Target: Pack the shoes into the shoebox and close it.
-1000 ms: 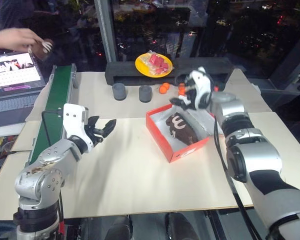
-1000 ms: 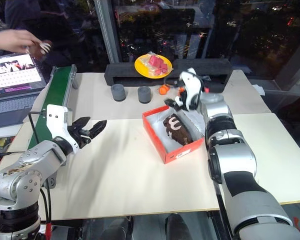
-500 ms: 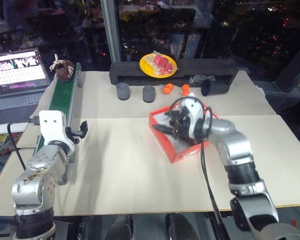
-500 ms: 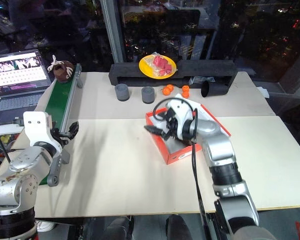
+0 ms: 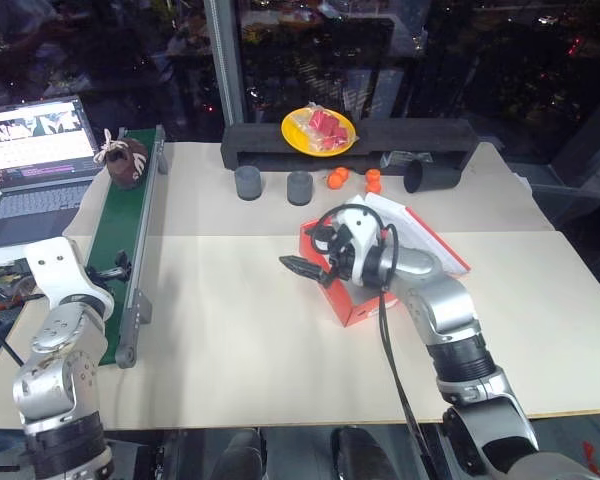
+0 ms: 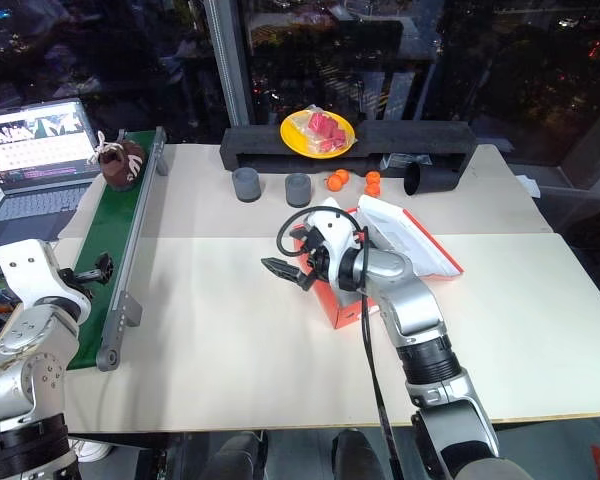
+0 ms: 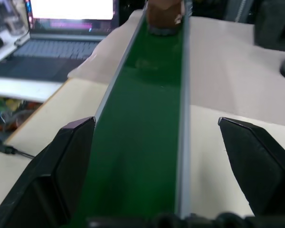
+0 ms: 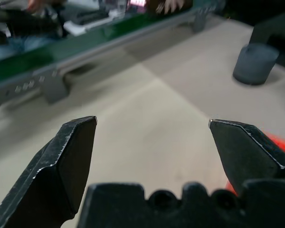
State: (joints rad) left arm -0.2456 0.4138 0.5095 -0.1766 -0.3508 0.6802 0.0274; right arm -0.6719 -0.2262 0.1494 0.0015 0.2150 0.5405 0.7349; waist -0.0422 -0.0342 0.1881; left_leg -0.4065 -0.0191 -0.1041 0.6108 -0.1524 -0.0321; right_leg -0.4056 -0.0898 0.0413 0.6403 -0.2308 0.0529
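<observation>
**Red box open on table; one shoe on belt, both grippers empty**

Red cardboard, the box [image 5: 358, 300] sat near the middle of the cream table [image 5: 240, 350], its lid [image 5: 420, 235] flipped back toward the robot's right. The right arm crossed in front of the box and hid most of its interior; what lay inside could not be made out.

One brown shoe [image 5: 123, 161] with white laces rested at the far end of the green belt [image 5: 125, 235], beside the laptop [image 5: 30, 150], well apart from the box.

The right gripper [image 5: 298, 267] hung just left of the box over bare table, fingers spread wide and holding nothing. The left gripper [image 7: 166, 166] was over the near end of the belt, pointing along it toward the shoe, fingers likewise wide apart and empty.

At the table's far edge stood two grey cups [image 5: 248, 182], small orange balls [image 5: 337, 176], a black tube [image 5: 425, 177] and a yellow plate [image 5: 318, 130] with red pieces on a black tray [image 5: 260, 140].
</observation>
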